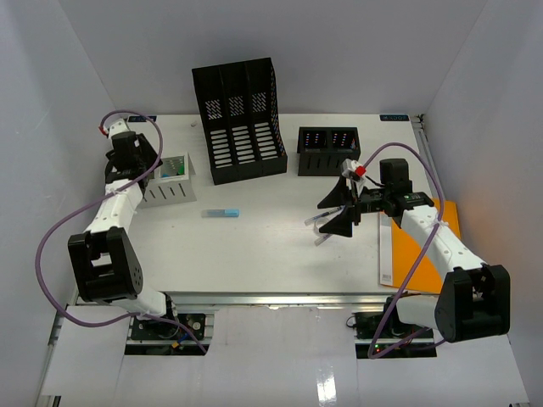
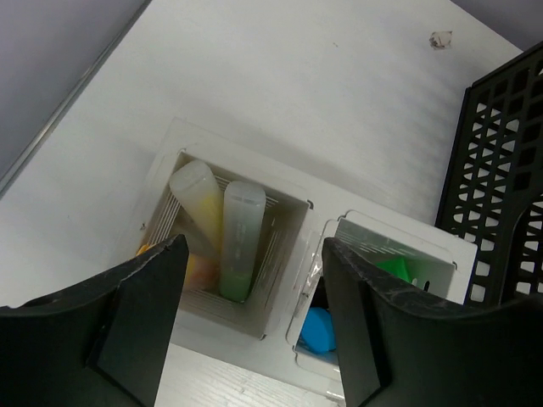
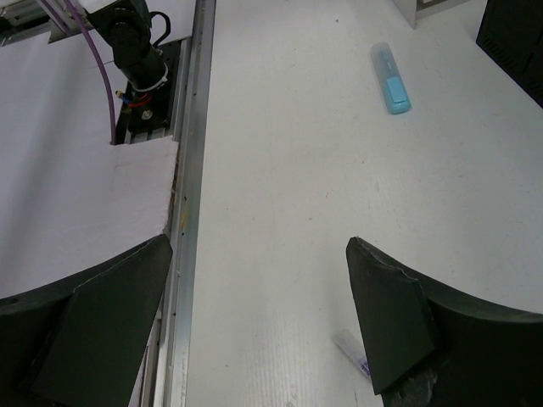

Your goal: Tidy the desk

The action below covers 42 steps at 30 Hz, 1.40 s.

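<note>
Left gripper (image 2: 254, 254): we see it parted, empty, over white slotted bin (image 2: 288, 263).
Right gripper (image 3: 259, 246): wide, empty; blue marker (image 3: 391, 66) at one o'clock.

Left gripper (image 2: 254, 246) is aimed down at a slant with jaws spread, and right gripper (image 3: 259, 246) is angled low, jaws spread wide too.

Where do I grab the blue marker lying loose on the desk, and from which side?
Take the blue marker at mid-barrel, from straight above. It lies flat on the desk with its long axis running left to right in the top view, so close across its narrow width, near side to far side.
</note>
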{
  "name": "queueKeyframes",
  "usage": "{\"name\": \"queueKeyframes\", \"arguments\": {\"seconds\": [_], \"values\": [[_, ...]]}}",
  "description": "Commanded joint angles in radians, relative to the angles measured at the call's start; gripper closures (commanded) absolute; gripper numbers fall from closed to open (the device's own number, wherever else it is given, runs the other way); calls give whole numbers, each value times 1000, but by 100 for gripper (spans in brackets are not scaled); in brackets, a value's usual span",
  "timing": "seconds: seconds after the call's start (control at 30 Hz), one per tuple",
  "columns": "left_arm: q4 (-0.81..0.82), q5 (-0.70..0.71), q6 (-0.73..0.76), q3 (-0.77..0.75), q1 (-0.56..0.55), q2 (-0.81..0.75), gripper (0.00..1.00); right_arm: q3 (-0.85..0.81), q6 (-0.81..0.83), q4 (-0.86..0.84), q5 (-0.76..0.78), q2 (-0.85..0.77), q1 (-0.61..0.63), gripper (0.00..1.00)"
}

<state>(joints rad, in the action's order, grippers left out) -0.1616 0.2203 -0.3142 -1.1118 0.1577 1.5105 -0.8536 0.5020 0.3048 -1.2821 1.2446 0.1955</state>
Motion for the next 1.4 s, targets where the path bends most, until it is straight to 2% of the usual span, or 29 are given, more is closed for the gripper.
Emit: {"name": "queueKeyframes", "arguments": {"seconds": [0.0,0.07,0.17,0.3,0.37,0.5,0.67,0.83,1.2,1.37], "values": [[-37,-79,-37,0,2,-98,21,-37,220,150,0,7,5,10],[-51,-137,-38,-1,2,-138,16,-57,309,207,38,18,39,10],[-57,-292,-42,26,3,-239,9,-87,452,257,241,40,172,10],[-21,-559,-100,153,2,-417,2,-88,663,189,514,91,399,10],[4,-690,-124,260,2,-496,2,-124,660,127,598,139,468,10],[1,-800,-114,414,3,-697,2,-436,489,183,641,397,575,10],[-91,-810,-50,513,3,-883,2,-723,262,170,717,707,657,10],[-150,-771,-8,535,2,-963,2,-873,137,109,805,864,696,10],[-152,-718,-17,545,2,-1032,2,-1001,49,41,926,1019,698,5],[-155,-706,-17,543,0,-1041,2,-1009,47,42,921,1050,697,3]]}}
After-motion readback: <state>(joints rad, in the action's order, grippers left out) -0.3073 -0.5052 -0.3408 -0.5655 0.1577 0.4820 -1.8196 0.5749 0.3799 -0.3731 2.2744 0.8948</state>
